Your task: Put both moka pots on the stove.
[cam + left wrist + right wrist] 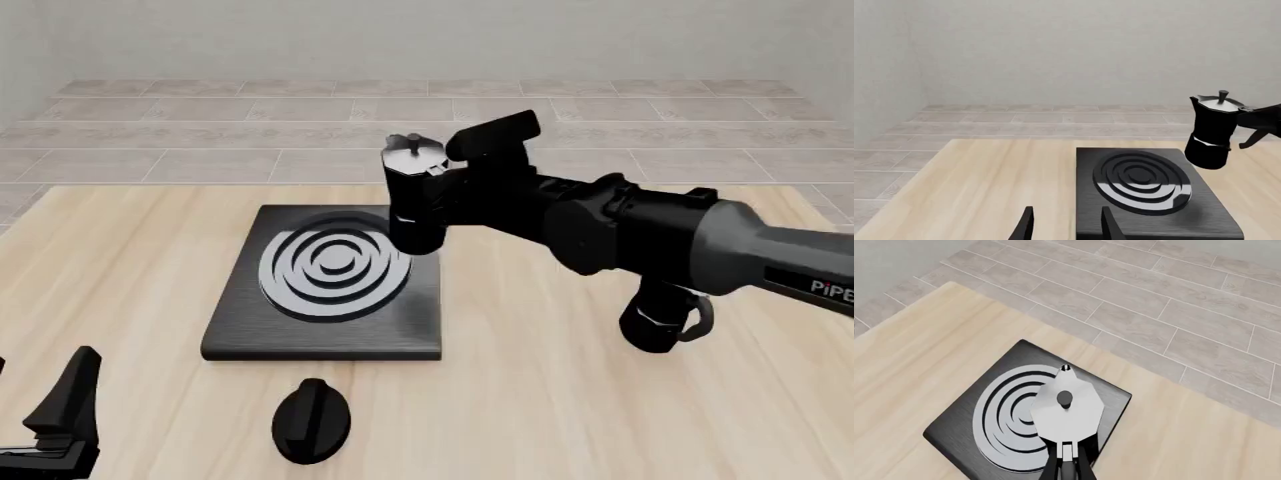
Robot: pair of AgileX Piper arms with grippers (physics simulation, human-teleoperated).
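Note:
One moka pot (416,200), black with a silver lid, hangs upright just above the far right part of the stove (254,330). My right gripper (461,190) is shut on its side handle. The right wrist view looks down on its lid (1067,407) over the ring burner (1007,425). In the left wrist view this pot (1213,132) floats beside the stove (1214,215). A second black pot shape (661,320) stands on the table beneath my right arm, mostly hidden by it. My left gripper (1067,227) is open and empty, low at the near left (40,430).
A black teardrop-shaped knob (311,420) lies on the wooden table (534,400) just in front of the stove. The right arm (667,240) stretches across the table's right half. Grey tiled floor (200,130) lies beyond the far edge.

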